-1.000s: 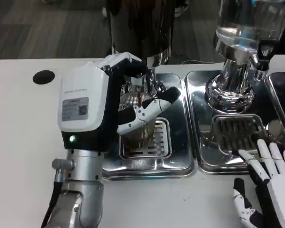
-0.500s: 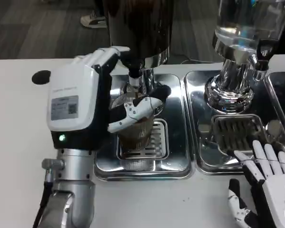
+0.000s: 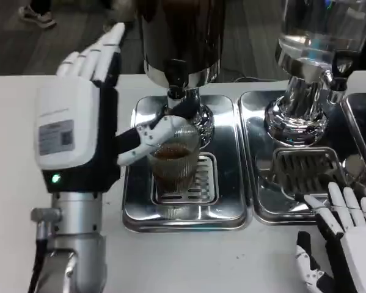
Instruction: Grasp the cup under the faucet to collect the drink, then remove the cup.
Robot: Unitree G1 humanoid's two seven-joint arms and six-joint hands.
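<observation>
A ribbed clear cup (image 3: 173,163) holding brown drink stands on the grille of the left drip tray (image 3: 137,207), right under the black faucet (image 3: 175,77) of the dark dispenser (image 3: 181,33). My left hand (image 3: 79,122) is just left of the cup, with its fingers (image 3: 100,52) stretched upward and apart. Its thumb (image 3: 147,135) reaches to the cup's near rim, and I cannot tell whether it touches. Nothing is gripped in it. My right hand (image 3: 349,244) rests low at the front right, fingers spread and empty, near the right tray's front edge.
A second dispenser with a clear tank (image 3: 317,30) and chrome base (image 3: 296,119) stands on the right drip tray (image 3: 259,183). Its small tap (image 3: 335,79) sticks out to the right. White table (image 3: 11,183) lies to the left and in front.
My left hand has let go of the cup: its fingers uncurled and lifted, and the hand drew back to the left. The cup stays on the grille. My right hand barely moved.
</observation>
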